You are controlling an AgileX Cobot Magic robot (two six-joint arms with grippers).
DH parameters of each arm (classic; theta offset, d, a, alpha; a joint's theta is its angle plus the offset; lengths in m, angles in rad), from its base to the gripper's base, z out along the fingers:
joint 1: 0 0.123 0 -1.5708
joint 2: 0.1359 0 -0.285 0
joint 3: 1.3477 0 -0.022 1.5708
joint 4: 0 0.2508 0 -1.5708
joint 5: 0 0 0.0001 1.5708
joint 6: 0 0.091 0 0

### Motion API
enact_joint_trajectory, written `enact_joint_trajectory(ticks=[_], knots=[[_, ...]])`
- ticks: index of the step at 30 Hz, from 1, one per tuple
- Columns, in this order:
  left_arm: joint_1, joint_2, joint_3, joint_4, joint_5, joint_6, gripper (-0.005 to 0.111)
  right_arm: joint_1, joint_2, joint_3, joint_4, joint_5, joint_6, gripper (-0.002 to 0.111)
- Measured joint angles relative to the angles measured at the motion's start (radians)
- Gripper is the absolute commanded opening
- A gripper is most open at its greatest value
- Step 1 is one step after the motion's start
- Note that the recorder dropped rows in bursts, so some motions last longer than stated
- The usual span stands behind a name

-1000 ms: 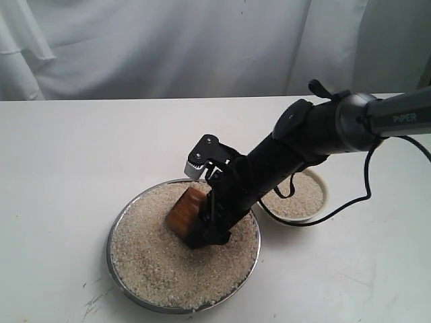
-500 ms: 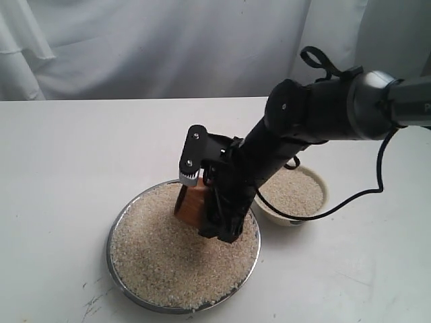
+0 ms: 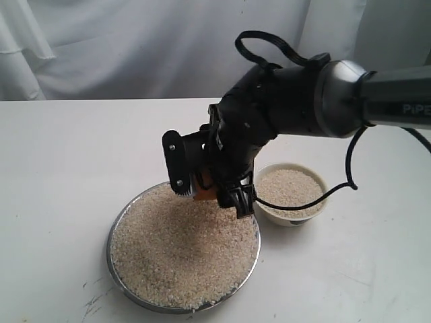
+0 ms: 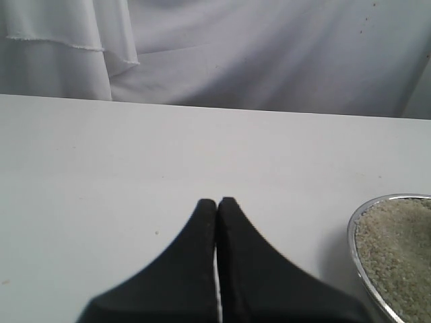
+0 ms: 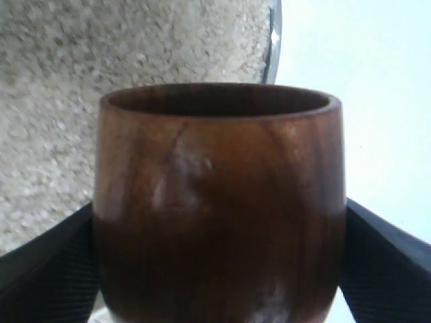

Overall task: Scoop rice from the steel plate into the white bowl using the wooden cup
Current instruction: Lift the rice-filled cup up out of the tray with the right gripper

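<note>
Exterior cam sits up high, angled down at the table [image 3: 60, 148] with the curtain [image 3: 135, 47] behind. Left wrist cam rides low over the tabletop, looking level past the left gripper [image 4: 217, 202] toward that curtain. Right wrist cam is jammed right up against the wooden cup [image 5: 219, 202]. All three catch the steel plate [image 3: 109, 250].

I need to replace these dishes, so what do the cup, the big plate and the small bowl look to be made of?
Cup: wood, smooth reddish-brown with visible grain streaks and a soft sheen. Plate: metal, likely steel; thin silvery reflective rim. Bowl: probably ceramic or plastic; plain cream-white matte wall, cannot tell which.
</note>
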Motion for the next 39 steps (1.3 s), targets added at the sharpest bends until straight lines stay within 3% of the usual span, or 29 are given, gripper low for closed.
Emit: enact_joint_trajectory(ticks=[9, 24, 33, 39], knots=[[0.000, 0.000, 0.000, 0.000, 0.000, 0.000, 0.000, 0.045, 0.005, 0.000, -0.302, -0.081, 0.051, 0.000], [0.000, 0.000, 0.000, 0.000, 0.000, 0.000, 0.000, 0.110, 0.134, -0.004, -0.577, -0.154, 0.064, 0.000], [0.000, 0.000, 0.000, 0.000, 0.000, 0.000, 0.000, 0.147, 0.150, -0.004, -0.587, -0.170, -0.040, 0.000], [0.000, 0.000, 0.000, 0.000, 0.000, 0.000, 0.000, 0.154, 0.150, -0.004, -0.432, -0.173, -0.208, 0.000]])
